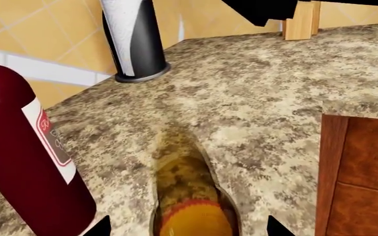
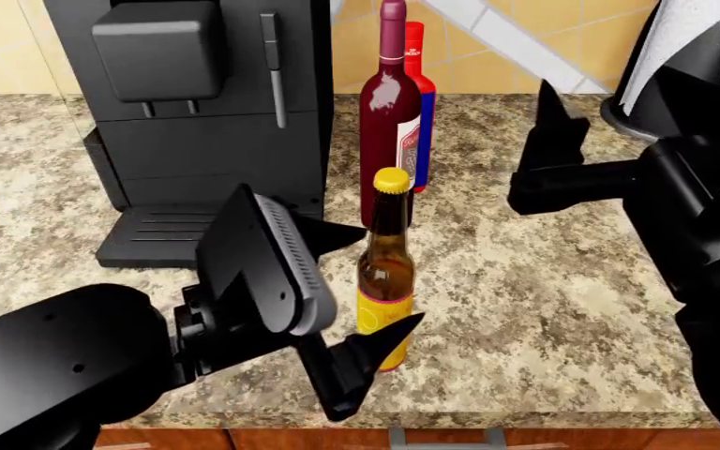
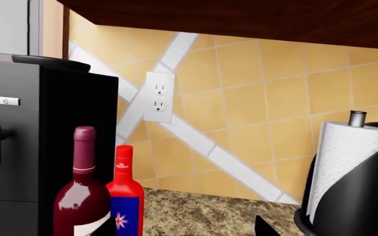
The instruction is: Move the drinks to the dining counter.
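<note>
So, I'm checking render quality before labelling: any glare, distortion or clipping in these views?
Head view: sharp, with a white highlight on the wine bottle. Left wrist view: the granite appears through the beer bottle's see-through brown glass, not a clipping artefact; the wine bottle shows soft glare. Right wrist view: crisp, with a highlight on the wine bottle's shoulder.

Left gripper (image 2: 373, 286) low at front, jaws spread, right gripper (image 2: 546, 150) raised, state unclear

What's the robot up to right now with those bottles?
Left pincer open, straddling amber beer bottle. Right pincer open, empty. Dark-red wine bottle and blue bottle behind, black coffee machine beside.
</note>
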Tool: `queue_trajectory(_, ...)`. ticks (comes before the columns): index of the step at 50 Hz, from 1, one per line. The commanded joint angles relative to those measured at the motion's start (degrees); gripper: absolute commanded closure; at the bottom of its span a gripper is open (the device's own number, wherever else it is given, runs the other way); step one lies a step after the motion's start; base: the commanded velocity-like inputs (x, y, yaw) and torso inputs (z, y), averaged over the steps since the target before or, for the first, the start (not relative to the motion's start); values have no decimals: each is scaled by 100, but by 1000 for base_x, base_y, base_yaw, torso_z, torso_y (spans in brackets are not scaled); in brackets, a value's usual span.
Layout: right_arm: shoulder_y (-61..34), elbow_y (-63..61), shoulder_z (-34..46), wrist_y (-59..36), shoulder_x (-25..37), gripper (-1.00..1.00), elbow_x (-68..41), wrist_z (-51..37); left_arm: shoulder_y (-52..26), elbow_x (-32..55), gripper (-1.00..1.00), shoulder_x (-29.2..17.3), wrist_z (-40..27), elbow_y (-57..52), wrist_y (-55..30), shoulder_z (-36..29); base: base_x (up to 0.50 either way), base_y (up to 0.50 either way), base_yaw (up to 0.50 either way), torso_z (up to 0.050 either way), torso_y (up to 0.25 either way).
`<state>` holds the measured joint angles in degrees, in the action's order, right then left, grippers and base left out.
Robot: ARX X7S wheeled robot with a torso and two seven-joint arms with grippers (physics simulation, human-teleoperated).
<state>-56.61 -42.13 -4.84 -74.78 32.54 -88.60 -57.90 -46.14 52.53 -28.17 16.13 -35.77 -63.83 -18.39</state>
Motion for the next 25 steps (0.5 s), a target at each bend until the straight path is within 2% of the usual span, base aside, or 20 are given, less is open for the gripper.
queue_trajectory(1, 90, -87, -99, 83, 196, -100, -330, -251, -20, -219, -100, 97, 258, 364, 324, -204, 0, 0, 0, 0, 0)
queue_trajectory(5, 76, -91, -79, 97, 233, -100, -402, -326, 79, -198, -100, 97, 374, 431, 463, -185, 0, 0, 0, 0, 0)
queue_trajectory(6, 88, -98, -78, 102, 234, -100, -389, -319, 105, -253, 100, 84, 361, 428, 500, -204, 0, 0, 0, 0, 0)
queue_trajectory(21, 108, -111, -8, 176, 237, -100, -333, -284, 528, 134, 100, -181, 71, 37, 617, 437, 0, 0, 0, 0, 0)
queue_trajectory(25, 119, -112, 44, 186, 200, -100, -255, -242, 463, 410, 100, -71, -564, -279, 573, 967, 0, 0, 0, 0, 0)
